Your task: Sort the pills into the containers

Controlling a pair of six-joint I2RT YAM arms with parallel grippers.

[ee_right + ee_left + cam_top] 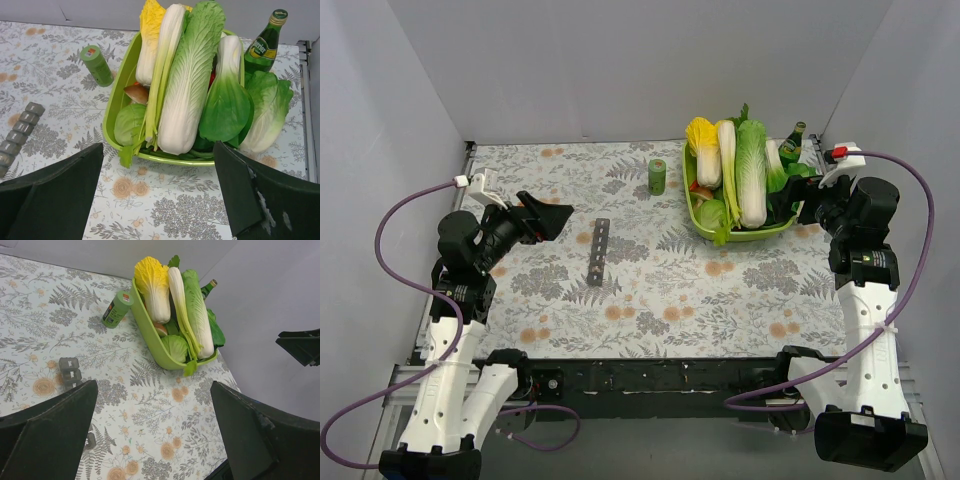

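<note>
The containers are one narrow dark-grey strip of small joined compartments, lying on the patterned cloth left of centre. In the left wrist view the strip is partly hidden behind my left finger; in the right wrist view the strip is at the left edge. I cannot make out any loose pills. My left gripper is open and empty, held above the cloth just left of the strip; it is also open in its wrist view. My right gripper is open and empty at the near right side of the green tray, and open in its wrist view.
A small green cylinder stands behind the strip, also in the wrist views. A green tray of vegetables fills the back right. A green bottle stands behind it. Grey walls enclose the table.
</note>
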